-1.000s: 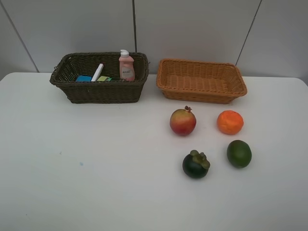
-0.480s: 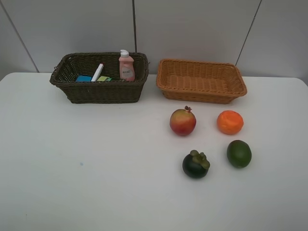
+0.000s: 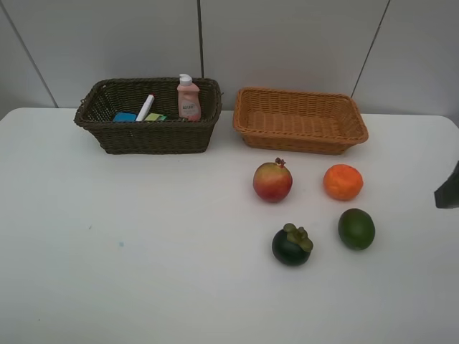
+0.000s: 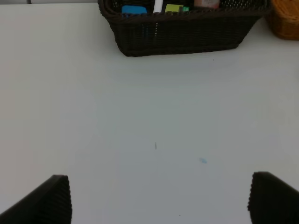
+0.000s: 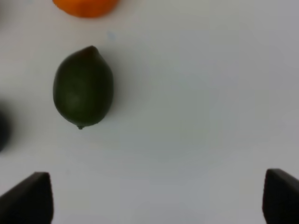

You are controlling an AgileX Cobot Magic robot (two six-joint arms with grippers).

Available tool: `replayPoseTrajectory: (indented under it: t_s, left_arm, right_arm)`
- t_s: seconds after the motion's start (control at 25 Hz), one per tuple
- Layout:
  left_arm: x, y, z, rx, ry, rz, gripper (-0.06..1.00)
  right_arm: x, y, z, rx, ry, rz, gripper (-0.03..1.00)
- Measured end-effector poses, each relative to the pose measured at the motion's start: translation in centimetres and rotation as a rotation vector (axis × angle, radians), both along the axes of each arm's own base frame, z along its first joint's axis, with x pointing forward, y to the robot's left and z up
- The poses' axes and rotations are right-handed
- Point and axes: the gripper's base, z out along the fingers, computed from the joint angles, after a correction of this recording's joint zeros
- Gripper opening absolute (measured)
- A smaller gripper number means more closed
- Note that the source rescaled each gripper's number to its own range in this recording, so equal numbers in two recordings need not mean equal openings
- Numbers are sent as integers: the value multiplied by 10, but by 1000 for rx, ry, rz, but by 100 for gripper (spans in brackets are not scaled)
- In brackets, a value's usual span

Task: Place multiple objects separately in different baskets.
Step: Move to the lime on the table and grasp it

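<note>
Right hand (image 5: 154,200) spread, empty; green lime (image 5: 83,87) lies beyond its fingertips, apart; left hand (image 4: 159,198) spread too.

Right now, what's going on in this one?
Items are being sorted into baskets. The dark brown basket holds the pink bottle and the white marker; the tan basket shows nothing inside. The pomegranate, orange, lime and mangosteen sit on the table. The right pincer hangs open near the lime, holding nothing; the left pincer is open over bare table, facing the dark brown basket.
</note>
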Motion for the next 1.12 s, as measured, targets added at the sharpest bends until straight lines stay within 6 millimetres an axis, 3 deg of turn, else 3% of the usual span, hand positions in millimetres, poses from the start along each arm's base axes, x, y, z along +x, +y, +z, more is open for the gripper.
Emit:
replayPoseTrajectory:
  t_s: [0.2, 0.36, 0.4, 0.84, 1.12]
  left_arm:
    - [0, 0, 0, 0, -1, 0, 92]
    - [0, 0, 0, 0, -1, 0, 92]
    - [0, 0, 0, 0, -1, 0, 92]
    - [0, 0, 0, 0, 0, 0, 92]
    - [0, 0, 0, 0, 0, 0, 92]
  right_arm:
    - [60, 7, -17, 44, 182, -12, 99]
    - [88, 17, -34, 35, 259, 20, 99]
    - [95, 25, -46, 27, 294, 51, 99]
    - [122, 45, -105, 5, 398, 112, 99]
    - [130, 48, -120, 19, 389, 119, 99]
